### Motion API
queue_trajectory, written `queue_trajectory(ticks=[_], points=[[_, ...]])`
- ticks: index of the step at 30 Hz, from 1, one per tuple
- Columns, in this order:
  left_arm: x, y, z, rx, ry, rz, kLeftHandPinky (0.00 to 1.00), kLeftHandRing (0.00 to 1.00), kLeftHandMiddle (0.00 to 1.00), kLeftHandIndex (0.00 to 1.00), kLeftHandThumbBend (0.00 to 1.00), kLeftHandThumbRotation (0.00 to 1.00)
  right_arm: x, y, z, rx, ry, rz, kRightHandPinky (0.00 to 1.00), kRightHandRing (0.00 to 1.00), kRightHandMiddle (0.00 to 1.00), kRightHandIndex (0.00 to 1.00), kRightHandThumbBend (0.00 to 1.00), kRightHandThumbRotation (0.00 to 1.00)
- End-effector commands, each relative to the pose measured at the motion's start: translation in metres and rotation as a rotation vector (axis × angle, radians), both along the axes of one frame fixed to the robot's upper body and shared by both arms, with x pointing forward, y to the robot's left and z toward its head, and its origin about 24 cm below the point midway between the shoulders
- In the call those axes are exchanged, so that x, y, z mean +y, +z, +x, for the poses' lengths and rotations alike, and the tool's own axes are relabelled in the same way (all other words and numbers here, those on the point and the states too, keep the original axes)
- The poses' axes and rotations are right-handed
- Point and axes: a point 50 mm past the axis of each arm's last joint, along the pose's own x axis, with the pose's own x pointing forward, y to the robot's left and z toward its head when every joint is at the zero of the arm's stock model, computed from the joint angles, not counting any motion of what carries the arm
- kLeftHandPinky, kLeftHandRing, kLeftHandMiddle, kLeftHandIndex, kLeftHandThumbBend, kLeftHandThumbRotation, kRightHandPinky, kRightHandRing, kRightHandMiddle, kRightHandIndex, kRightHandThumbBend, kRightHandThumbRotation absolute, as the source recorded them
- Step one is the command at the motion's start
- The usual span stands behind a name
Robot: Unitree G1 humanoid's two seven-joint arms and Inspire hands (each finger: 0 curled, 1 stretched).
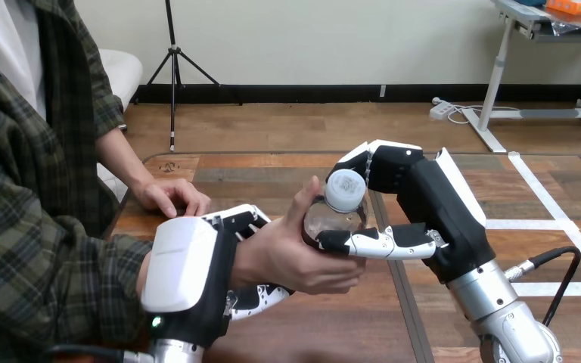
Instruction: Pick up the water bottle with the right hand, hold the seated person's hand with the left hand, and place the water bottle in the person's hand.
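One water bottle [342, 195] in right hand [433, 206]

Item: robot test station, laboratory type.
Wooden plank table [333, 325] was marked out with straight white tape lines [533, 224]. Two silver-forearmed machine arms extended over it from the near edge, ending in the left robot hand [189, 280] and the right robot hand [431, 204], black with white shells. A person [38, 249] sat at the table's left side.
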Motion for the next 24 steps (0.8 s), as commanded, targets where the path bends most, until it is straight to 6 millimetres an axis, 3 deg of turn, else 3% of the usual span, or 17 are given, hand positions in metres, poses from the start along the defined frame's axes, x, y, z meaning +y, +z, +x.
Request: queue_trajectory(ticks=[1, 12, 24], points=[[-0.0117, 0.0204, 0.0099, -0.053, -0.057, 0.024, 0.33, 0.42, 0.49, 0.53, 0.83, 0.00, 0.0063, 0.0286, 0.0077, -0.129, 0.025, -0.003, 0.57, 0.58, 0.63, 0.66, 0.78, 0.00], [-0.0118, 0.0225, 0.0090, -0.016, -0.093, 0.041, 0.52, 0.62, 0.69, 0.72, 0.89, 0.00, 0.0055, 0.0287, 0.0091, -0.121, 0.028, 0.014, 0.61, 0.68, 0.73, 0.74, 0.77, 0.00], [-0.0094, 0.0239, 0.0087, 0.099, -0.237, -0.005, 0.84, 0.88, 0.92, 0.96, 0.89, 0.05, 0.0033, 0.0275, 0.0098, -0.111, 0.021, 0.029, 0.68, 0.76, 0.80, 0.80, 0.76, 0.00]])
